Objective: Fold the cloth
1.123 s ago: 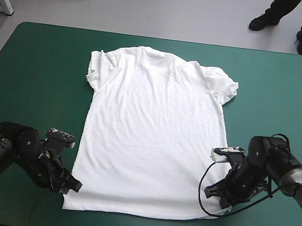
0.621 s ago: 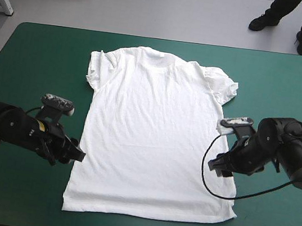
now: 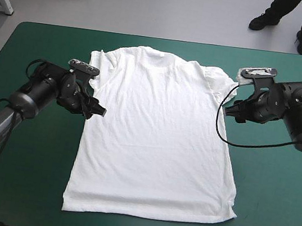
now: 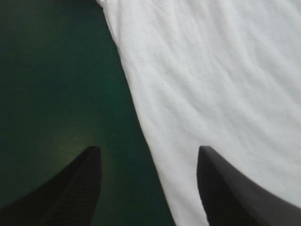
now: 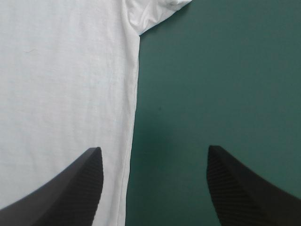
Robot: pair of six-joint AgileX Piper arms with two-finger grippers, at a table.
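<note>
- Your T-shirt (image 3: 153, 136) lies flat on the teal-green cover (image 3: 47, 46), collar far.
- Both arms have moved from the near hem up toward the sleeves.
- Your left gripper (image 3: 98, 111) and right gripper (image 3: 230, 109) are spread wide, holding nothing, each at a side edge.
- You likely grab there next.

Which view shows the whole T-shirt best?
The high view: the T-shirt lies spread flat, hem, collar and both sleeves visible. The left wrist view shows only one side edge within the open left gripper; the right wrist view, the other edge and a sleeve ahead of the right gripper.
</note>
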